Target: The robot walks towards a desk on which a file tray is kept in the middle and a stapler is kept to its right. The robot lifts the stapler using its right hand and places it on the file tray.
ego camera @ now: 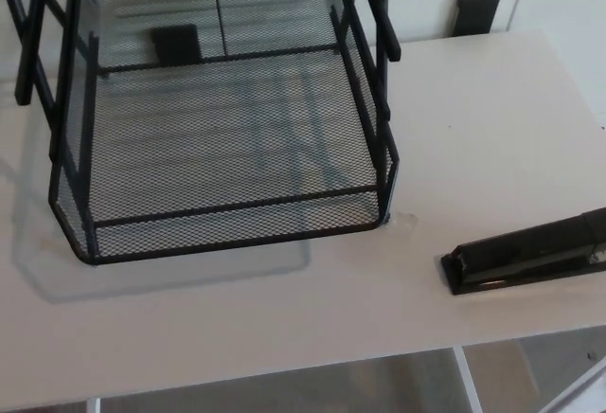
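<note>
Black wire mesh makes up the file tray, which stands on the pale worktop with a low front wall toward the robot and nothing lying on its mesh floor. The stapler, also black, lies closed and flat on its base to the right of the tray, a little nearer the robot than the tray's front right corner and well apart from it. Its nose points toward the tray, and its other end runs out of the picture. Lying that way it is steady and on the side the right hand serves, which suits a grasp from above across its narrow body. Neither hand shows, so I cannot tell how the fingers are set. The lift looks not yet begun.

Bare worktop lies between the tray and the stapler, leaving free room to carry it across. The worktop's front edge runs close on the stapler's near side, so a nudge that way could push it off. Dark uprights rise along the tray's right side, so coming in over the low front wall seems the clearer path. A small black block sits beyond the tray's right rear, out of the way.
</note>
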Controlling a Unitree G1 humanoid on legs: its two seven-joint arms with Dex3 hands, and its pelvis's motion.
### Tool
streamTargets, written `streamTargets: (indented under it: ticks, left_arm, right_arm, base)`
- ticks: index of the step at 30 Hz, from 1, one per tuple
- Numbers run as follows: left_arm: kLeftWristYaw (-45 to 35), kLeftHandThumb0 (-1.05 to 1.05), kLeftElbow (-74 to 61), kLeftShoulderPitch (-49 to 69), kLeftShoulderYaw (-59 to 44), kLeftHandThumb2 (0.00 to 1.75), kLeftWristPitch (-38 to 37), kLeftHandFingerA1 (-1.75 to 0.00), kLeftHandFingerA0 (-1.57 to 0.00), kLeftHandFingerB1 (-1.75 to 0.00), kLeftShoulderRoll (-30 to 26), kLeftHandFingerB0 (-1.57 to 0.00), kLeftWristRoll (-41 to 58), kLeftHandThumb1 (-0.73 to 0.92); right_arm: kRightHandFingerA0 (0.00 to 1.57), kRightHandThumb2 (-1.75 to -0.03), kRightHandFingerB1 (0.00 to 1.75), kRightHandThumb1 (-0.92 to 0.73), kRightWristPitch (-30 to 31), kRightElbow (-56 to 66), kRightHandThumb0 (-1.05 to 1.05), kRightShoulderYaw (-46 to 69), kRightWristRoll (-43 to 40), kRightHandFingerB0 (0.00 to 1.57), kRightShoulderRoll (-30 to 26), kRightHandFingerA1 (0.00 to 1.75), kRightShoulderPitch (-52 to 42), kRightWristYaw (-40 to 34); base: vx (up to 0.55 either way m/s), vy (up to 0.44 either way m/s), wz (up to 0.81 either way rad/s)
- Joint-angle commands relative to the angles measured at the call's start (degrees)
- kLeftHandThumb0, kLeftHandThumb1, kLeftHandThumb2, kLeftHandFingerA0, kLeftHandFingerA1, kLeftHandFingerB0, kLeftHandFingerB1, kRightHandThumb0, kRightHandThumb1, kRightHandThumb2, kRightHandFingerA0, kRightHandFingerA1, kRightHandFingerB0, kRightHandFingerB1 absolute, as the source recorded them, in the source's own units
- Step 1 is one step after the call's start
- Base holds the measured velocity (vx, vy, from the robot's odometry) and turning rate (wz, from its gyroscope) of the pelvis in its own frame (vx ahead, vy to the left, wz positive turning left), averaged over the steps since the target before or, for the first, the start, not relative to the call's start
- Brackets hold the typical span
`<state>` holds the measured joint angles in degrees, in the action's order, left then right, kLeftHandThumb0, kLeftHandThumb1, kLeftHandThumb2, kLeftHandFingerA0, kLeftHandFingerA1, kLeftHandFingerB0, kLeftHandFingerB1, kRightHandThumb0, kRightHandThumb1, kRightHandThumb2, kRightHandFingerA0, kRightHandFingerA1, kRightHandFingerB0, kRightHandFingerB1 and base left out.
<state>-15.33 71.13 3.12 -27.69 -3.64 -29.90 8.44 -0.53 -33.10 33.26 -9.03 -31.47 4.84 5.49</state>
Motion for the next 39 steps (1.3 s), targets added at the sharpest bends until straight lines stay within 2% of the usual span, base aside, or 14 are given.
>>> streamTargets:
  ticks: [1,2,3,7,9,11,12,13,14,16,22,23,24,39]
  left_arm:
    - [1.3,-1.0,-1.2,-1.1,-2.7,0.95,-0.4,-1.47,0.0,-0.55,-2.3,0.0,3.3,0.9]
    - [1.6,-1.02,-1.1,-0.8,-3.0,1.04,-0.3,-1.09,-0.24,-0.52,-2.3,0.0,3.4,0.84]
    - [0.5,-1.01,-1.2,-0.1,-3.4,1.25,0.0,-0.89,-0.1,-0.52,-2.0,0.0,3.8,0.66]
    - [0.4,-1.01,-1.1,0.5,-3.1,1.25,0.4,-0.85,-0.09,-0.51,-1.7,0.0,3.5,0.66]
    - [0.4,-1.05,-0.6,0.4,-3.1,1.32,0.6,-0.8,-0.07,-0.49,-1.4,0.0,3.6,0.72]
    - [0.8,-1.05,-0.5,0.5,-2.9,1.3,0.3,-0.8,-0.08,-0.48,-1.3,0.0,3.5,0.72]
    - [0.3,-0.97,-0.7,0.8,-2.8,0.92,-0.2,-1.04,-0.02,-0.36,-1.3,0.0,3.5,0.89]
    - [0.2,-1.02,-0.7,1.3,-2.8,1.25,-0.3,-0.85,-0.06,-0.51,-1.1,0.0,3.4,0.66]
    - [0.2,-0.99,-0.7,1.4,-2.7,1.28,-0.2,-0.82,-0.06,-0.51,-1.1,0.0,3.4,0.67]
    - [0.0,-1.02,-0.6,1.3,-2.6,1.05,-0.1,-1.03,-0.2,-0.46,-1.0,0.0,3.4,0.8]
    - [0.1,-1.05,-0.9,1.8,-1.8,1.29,-0.4,-0.82,-0.07,-0.51,-0.8,0.0,2.7,0.68]
    - [0.5,-1.0,-0.6,1.5,-1.7,0.96,-0.2,-1.07,-0.05,-0.42,-0.8,0.0,2.6,0.86]
    - [0.5,-1.05,-0.5,1.5,-1.8,1.31,0.0,-0.81,-0.08,-0.52,-0.8,0.0,2.7,0.68]
    - [1.5,-1.04,0.1,1.8,-0.5,1.29,-0.7,-0.82,-0.09,-0.49,-0.4,0.0,1.7,0.68]
  right_arm:
    - [0.55,-0.9,0.96,0.04,6.5,3.5,-0.9,3.1,-1.8,0.23,-3.3,1.18,4.8,-5.4]
    - [0.4,-0.66,1.43,-0.65,7.1,3.8,-1.05,2.8,-1.8,0.3,-3.9,1.72,6.8,-4.9]
    - [0.16,-0.59,1.3,-0.67,4.8,2.8,-1.05,1.3,-1.2,0.18,-4.8,1.57,10.1,-3.7]
    - [0.03,-0.58,1.15,-0.69,7.3,4.8,-1.05,-1.5,0.1,0.0,-5.2,1.54,14.5,-3.5]
    - [0.01,-0.67,0.29,-0.63,10.1,11.5,-0.72,-6.7,0.2,0.0,-6.8,0.79,16.3,2.8]
    - [0.01,-0.59,0.19,-0.63,11.4,16.1,-0.61,-10.8,-0.6,0.0,-9.0,0.47,15.5,9.3]
    - [0.04,-0.79,0.09,-0.51,10.4,17.2,-0.63,-13.1,-0.4,0.0,-10.5,0.47,15.2,13.2]
    - [0.0,-0.61,0.1,-0.62,11.5,19.2,-0.61,-15.0,-0.6,0.0,-12.0,0.39,14.7,16.2]
    - [0.0,-0.83,0.11,-0.41,12.3,21.7,-0.74,-17.2,-0.6,0.0,-13.3,0.32,14.0,18.8]
    - [0.02,-0.84,0.07,-0.43,13.3,26.6,-0.78,-22.1,0.8,0.0,-15.8,0.34,13.5,23.0]
    - [0.0,-0.81,0.22,-0.38,16.0,29.6,-0.61,-34.3,7.0,0.0,-17.2,0.26,15.9,27.0]
    - [0.02,-0.83,0.18,-0.41,14.8,29.5,-0.69,-37.1,9.5,0.04,-17.7,0.24,16.3,27.9]
    - [0.02,-0.84,0.18,-0.43,13.3,29.4,-0.72,-39.4,12.0,0.05,-18.0,0.25,16.4,28.4]
    - [0.05,-0.79,0.36,-0.42,9.6,26.0,-0.69,-56.6,22.3,0.1,-17.2,0.35,18.6,28.4]
  base:
    - [0.01,-0.014,0.07]
    - [0.0,0.0,0.0]
    - [0.0,0.0,0.0]
    - [0.0,0.0,0.0]
    - [0.0,0.0,0.0]
    - [-0.01,-0.006,0.03]
    - [0.0,0.0,0.0]
    - [0.0,0.0,0.0]
    - [-0.01,-0.009,0.08]
    - [0.0,0.0,0.0]
    - [0.0,0.0,0.0]
    - [0.0,0.0,0.0]
    - [0.0,0.0,0.0]
    - [0.0,0.0,0.0]
